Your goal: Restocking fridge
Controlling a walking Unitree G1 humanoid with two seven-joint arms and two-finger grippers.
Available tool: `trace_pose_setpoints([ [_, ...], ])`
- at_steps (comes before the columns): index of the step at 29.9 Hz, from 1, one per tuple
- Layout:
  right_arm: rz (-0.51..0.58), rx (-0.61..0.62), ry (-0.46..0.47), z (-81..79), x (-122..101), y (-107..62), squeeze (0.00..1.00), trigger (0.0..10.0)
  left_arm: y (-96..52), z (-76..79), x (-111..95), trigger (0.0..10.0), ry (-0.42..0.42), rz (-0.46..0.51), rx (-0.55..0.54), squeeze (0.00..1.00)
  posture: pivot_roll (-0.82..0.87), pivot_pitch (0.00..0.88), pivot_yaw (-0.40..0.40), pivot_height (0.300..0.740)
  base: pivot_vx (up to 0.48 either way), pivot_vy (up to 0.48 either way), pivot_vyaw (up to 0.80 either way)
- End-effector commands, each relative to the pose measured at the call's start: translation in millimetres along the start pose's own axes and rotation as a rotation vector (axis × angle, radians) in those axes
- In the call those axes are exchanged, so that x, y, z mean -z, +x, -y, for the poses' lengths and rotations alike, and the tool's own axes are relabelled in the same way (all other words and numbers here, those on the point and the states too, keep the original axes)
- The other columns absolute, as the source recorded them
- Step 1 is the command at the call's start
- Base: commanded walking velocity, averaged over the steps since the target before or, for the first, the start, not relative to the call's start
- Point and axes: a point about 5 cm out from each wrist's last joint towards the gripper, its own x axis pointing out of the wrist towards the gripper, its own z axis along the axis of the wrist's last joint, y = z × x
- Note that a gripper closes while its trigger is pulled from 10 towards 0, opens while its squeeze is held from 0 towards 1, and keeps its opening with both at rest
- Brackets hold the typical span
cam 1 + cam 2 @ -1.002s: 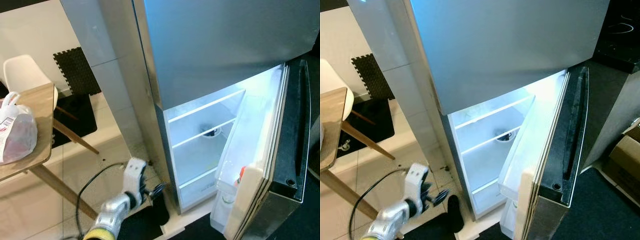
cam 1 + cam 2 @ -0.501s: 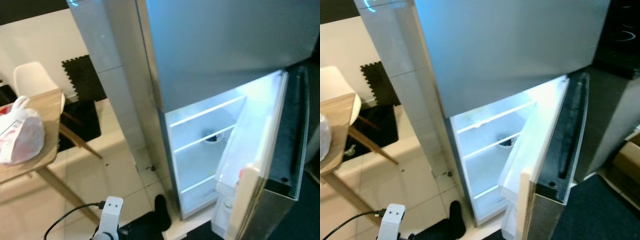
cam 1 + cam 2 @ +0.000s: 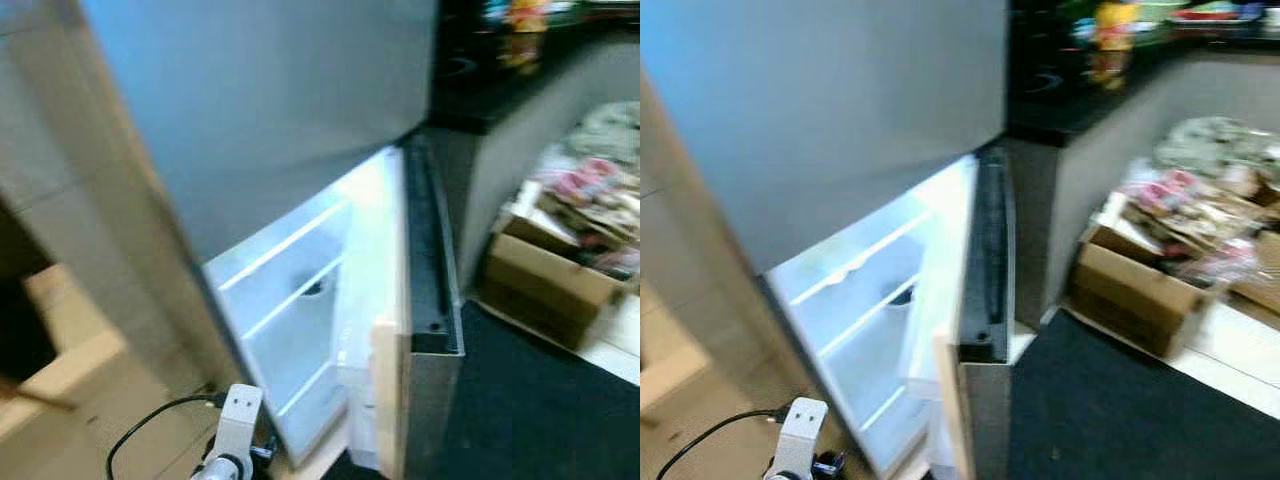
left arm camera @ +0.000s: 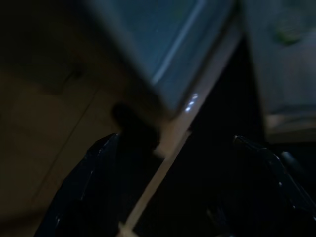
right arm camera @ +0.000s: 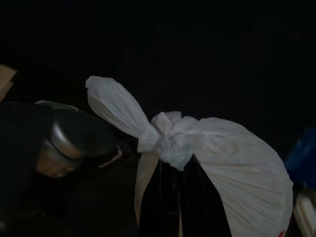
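White plastic is bunching at the knot of a bag [image 5: 217, 153], and the right claw [image 5: 178, 190] is clenching just under that knot with its black fingers pressed together, so the bag is hanging from its tied neck; my guess is that gripping the knot is keeping the load from slipping while the robot is moving. Around it the right wrist view is showing mostly darkness, with a rounded grey metal object [image 5: 69, 143] beside the bag that I cannot identify. The left claw [image 4: 168, 197] is hanging low with its fingers spread and gripping nothing, pointing at the fridge's [image 3: 290, 130] bottom edge and the floor. Outward, the fridge's lower door [image 3: 425, 330] is standing wide open, leaving the lit white shelves [image 3: 285, 290] ready for restocking, though blur is hiding what is sitting on them. Pale tile [image 3: 70, 400] is lying at the fridge's left corner, a dark mat [image 3: 1140, 410] is lying before the door, and a cardboard box [image 3: 1135, 290] of clutter is sitting against a dark counter [image 3: 1080, 90].
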Motion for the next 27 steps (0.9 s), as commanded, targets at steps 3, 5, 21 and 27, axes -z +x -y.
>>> trace_pose_setpoints([
  [3,0.003,-0.017,0.008,-4.9,-2.1,0.8,0.00,10.0,0.8,5.3,0.8,10.0,-0.002,0.000,0.018,0.00,-0.14,0.064,0.117,0.726,0.000,0.000,-0.80],
  [5,0.003,-0.016,0.008,-4.6,-2.4,0.9,0.00,10.0,1.1,6.3,-0.3,10.0,0.004,0.006,0.023,0.00,-0.14,0.065,0.115,0.726,0.000,0.000,-0.80],
  [21,0.010,-0.029,0.005,-4.8,-18.3,6.0,0.00,10.0,1.9,13.7,-3.0,10.0,0.036,0.027,0.077,0.00,-0.13,0.072,0.122,0.726,0.000,0.000,-0.55],
  [27,0.000,-0.030,0.013,-10.4,-15.3,5.4,0.00,10.0,2.3,18.9,-4.9,10.0,0.046,0.037,0.125,0.00,-0.13,0.073,0.127,0.726,0.000,0.000,0.00],
])
